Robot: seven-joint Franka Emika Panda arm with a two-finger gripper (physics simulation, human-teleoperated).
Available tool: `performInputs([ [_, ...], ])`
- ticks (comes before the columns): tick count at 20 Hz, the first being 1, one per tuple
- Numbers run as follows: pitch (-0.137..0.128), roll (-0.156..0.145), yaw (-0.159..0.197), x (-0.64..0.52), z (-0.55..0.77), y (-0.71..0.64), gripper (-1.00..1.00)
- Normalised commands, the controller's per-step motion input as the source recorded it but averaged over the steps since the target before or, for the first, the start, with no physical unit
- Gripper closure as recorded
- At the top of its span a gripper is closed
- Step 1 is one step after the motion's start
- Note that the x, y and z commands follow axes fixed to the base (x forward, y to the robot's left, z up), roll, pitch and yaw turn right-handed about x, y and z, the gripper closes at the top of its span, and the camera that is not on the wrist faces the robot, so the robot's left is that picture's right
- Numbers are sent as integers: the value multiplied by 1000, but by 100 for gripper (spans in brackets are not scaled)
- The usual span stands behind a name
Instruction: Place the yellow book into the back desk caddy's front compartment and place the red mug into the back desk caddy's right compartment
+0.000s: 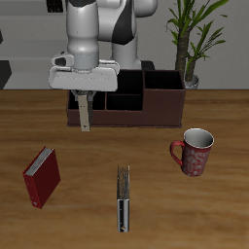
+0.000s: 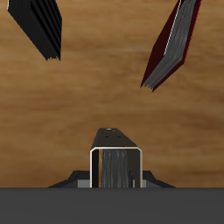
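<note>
Surface: a wooden table [image 1: 146, 209] with brown grain running its width; its front edge lies outside the exterior view.
Room: a grey wall and a potted plant [image 1: 191, 39] behind the table's back edge; a dark shelf-like shape at one side, too blurred to name.
Gripper: the gripper [image 1: 85, 97] points straight down before one end of the back desk caddy [image 1: 131, 105], and its jaws are closed on the yellow book [image 1: 86, 117].
Yellow book: it hangs upright from the fingers, thin edge toward the exterior camera, just in front of the caddy's front wall. The wrist view shows its grey edge [image 2: 116, 164] framed by the pale cover. Whether its lower end touches the table cannot be told.
Back desk caddy: it sits along the table's back edge, long and low, with dark maroon walls and black-lined sections. What lies inside the sections cannot be made out.
Red mug: the red mug [image 1: 195, 152] stands upright on the table, nearer the front edge than the caddy's other end, well apart from the gripper.
Red book: the red book [image 1: 42, 177] stands upright, turned at an angle, toward the table's front corner on the gripper's side.
Dark book: the dark book [image 1: 124, 197] stands on edge near the middle of the front edge, between the red book and the mug.
</note>
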Motion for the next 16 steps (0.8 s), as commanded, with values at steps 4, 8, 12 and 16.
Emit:
performInputs([
  [4,-23,7,6,-157,365,236,100],
  [8,-27,21,15,-252,392,344,100],
  [12,-8,8,10,-146,185,89,100],
  [16,-7,-21,-21,-162,229,-76,100],
])
